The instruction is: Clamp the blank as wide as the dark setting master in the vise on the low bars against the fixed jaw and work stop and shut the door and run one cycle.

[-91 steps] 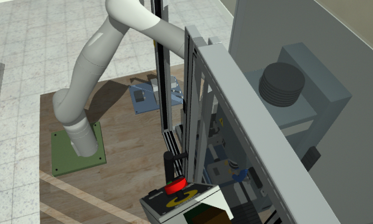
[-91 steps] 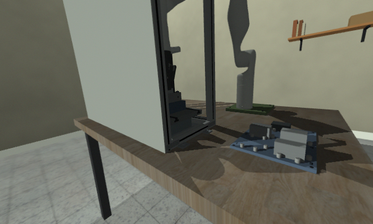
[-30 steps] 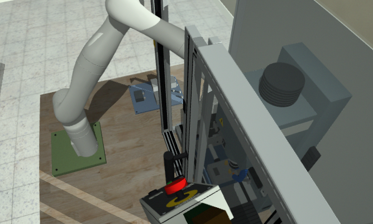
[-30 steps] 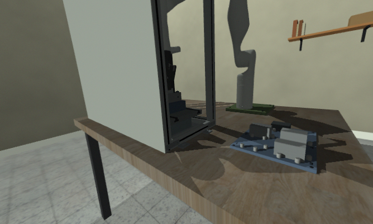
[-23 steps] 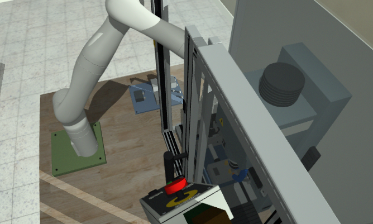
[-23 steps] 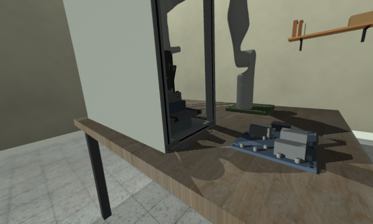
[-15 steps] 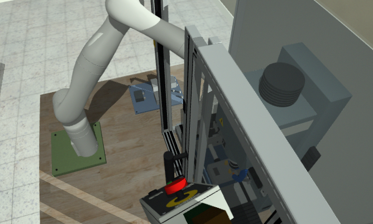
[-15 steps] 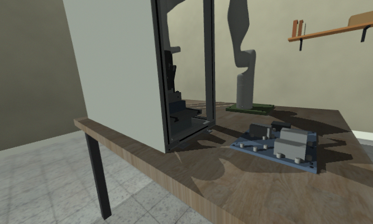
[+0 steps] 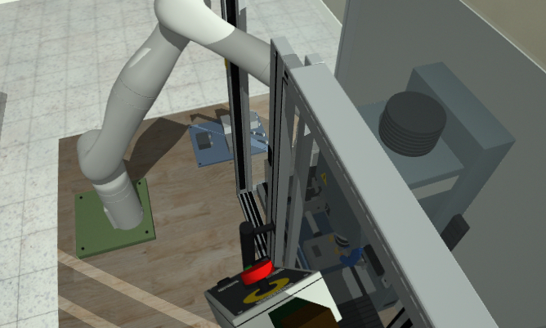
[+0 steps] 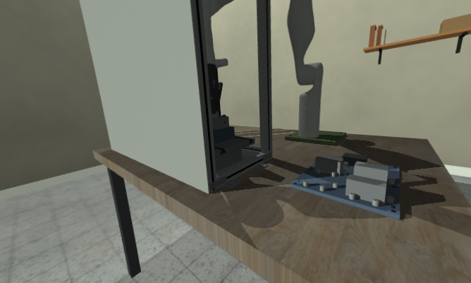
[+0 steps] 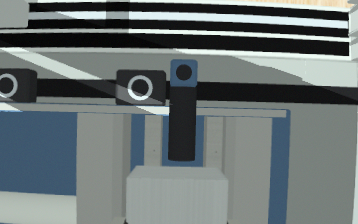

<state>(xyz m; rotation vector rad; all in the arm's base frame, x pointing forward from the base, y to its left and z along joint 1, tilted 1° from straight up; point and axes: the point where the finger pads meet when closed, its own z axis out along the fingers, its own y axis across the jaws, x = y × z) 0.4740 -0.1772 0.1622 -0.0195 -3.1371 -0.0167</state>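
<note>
My gripper (image 10: 216, 106) is inside the guard (image 9: 368, 178) (image 10: 148, 87), reaching down over the vise, and is shut on a light grey metal blank (image 11: 176, 192). In the wrist view the blank sits at the bottom centre, between the two grey jaws (image 11: 101, 145) (image 11: 247, 145). The dark work stop rod (image 11: 182, 125) lies just beyond the blank's end, with a small gap showing. Two low pale bars (image 11: 153, 137) (image 11: 213, 137) run under the blank. The fingers themselves are hidden in the wrist view. The dark setting master (image 9: 203, 141) (image 10: 354, 158) stands on the blue plate (image 9: 212, 159) (image 10: 395, 209).
Other grey blanks (image 10: 368, 185) (image 10: 328, 164) stand upright on the plate. The guard's door frame (image 9: 238, 88) (image 10: 264, 76) stands open. The control column (image 9: 229, 297) with a red button (image 9: 257, 272) is in front of the guard. The arm's base sits on a green plate (image 9: 94, 231).
</note>
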